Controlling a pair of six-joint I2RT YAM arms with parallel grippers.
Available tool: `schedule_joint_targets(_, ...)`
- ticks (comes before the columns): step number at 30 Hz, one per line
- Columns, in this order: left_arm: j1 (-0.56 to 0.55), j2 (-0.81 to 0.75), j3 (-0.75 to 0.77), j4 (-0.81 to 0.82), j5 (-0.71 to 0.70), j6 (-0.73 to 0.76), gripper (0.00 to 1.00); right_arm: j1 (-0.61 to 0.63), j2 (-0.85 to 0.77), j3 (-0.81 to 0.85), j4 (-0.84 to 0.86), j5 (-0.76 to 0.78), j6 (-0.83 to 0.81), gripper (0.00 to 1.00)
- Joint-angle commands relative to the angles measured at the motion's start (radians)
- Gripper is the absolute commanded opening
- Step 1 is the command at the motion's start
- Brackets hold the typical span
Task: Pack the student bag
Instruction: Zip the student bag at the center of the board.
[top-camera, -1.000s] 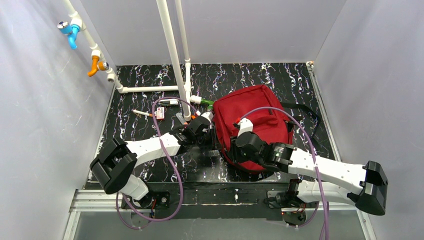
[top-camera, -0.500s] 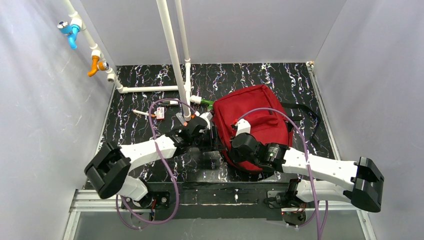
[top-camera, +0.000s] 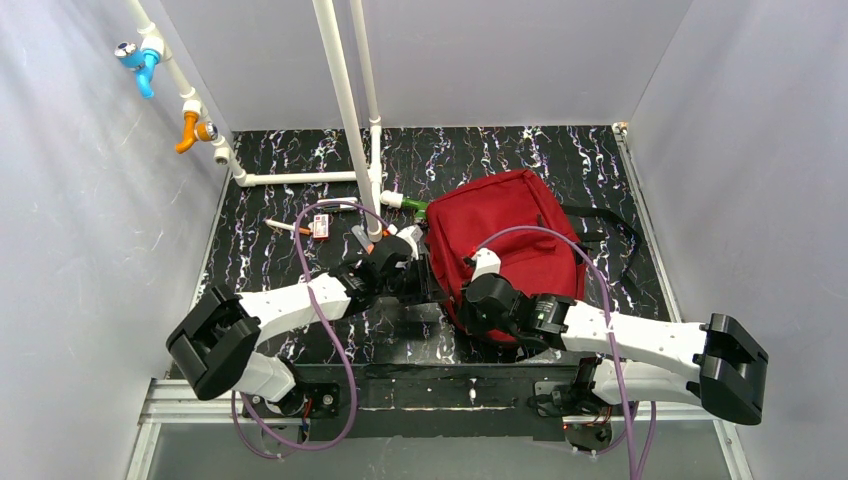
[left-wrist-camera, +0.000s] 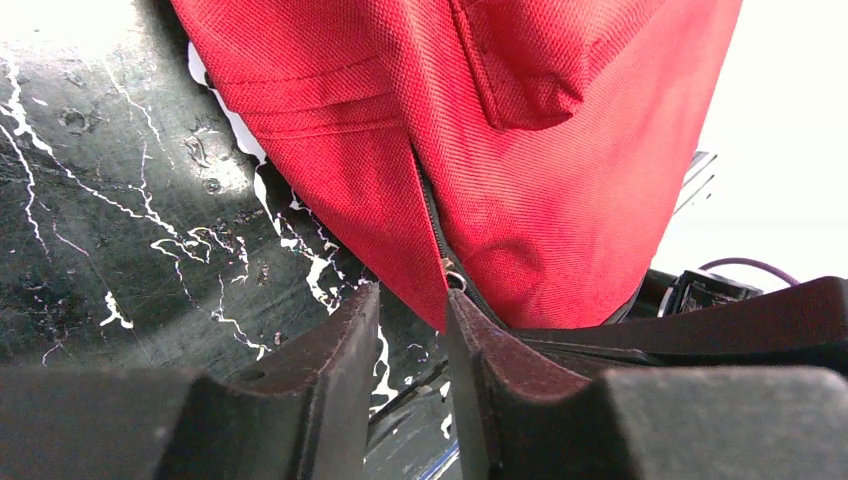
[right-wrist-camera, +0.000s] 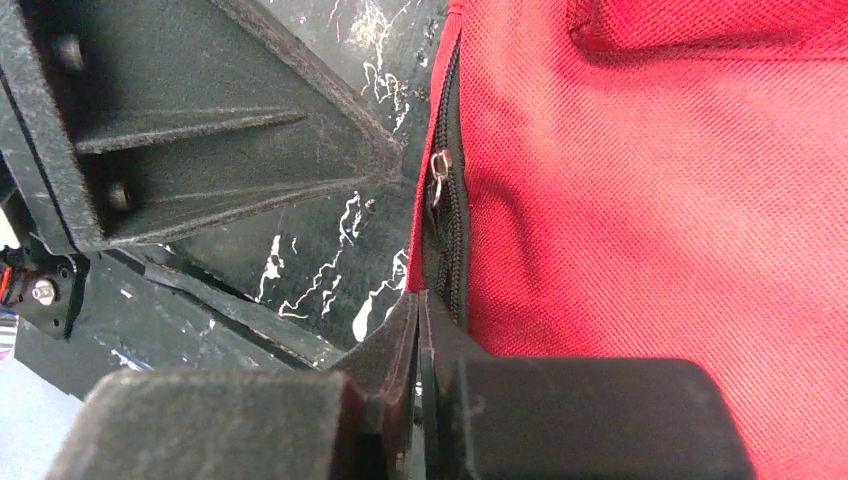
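The student bag (top-camera: 510, 235) is a dark-red backpack lying in the middle of the table, its zipper running along the near left edge. My left gripper (top-camera: 432, 285) is at that edge. In the left wrist view it (left-wrist-camera: 412, 305) is narrowly open, and the tip of the red flap (left-wrist-camera: 425, 290) hangs between the fingertips beside the zipper pull (left-wrist-camera: 455, 277). My right gripper (top-camera: 462, 300) is just nearer on the same edge. In the right wrist view it (right-wrist-camera: 418, 300) is shut on the red fabric edge next to the zipper (right-wrist-camera: 447, 230), below a pull (right-wrist-camera: 437, 165).
White pipes (top-camera: 340, 110) rise behind the left arm. A pen (top-camera: 284, 228), a small red-and-white item (top-camera: 320, 228) and a green object (top-camera: 414, 209) lie left of the bag. A black strap (top-camera: 610, 225) trails off the bag's right side.
The right gripper has shifted slightly nearer along the bag's left edge. The bag's near corner has been drawn in a little.
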Motion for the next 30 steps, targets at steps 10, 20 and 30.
schedule_joint_targets(10, 0.000, -0.006, -0.041, 0.122, 0.061, -0.028, 0.50, -0.003, -0.032, -0.010, 0.056, 0.042, 0.000, 0.17)
schedule_joint_targets(20, 0.001, 0.078, -0.036, 0.147, 0.078, -0.053, 0.20, -0.003, -0.052, -0.117, 0.255, -0.105, 0.056, 0.01)
schedule_joint_targets(30, 0.001, 0.052, -0.036, 0.153, 0.099, -0.012, 0.00, -0.044, -0.158, -0.043, 0.062, 0.037, 0.005, 0.18)
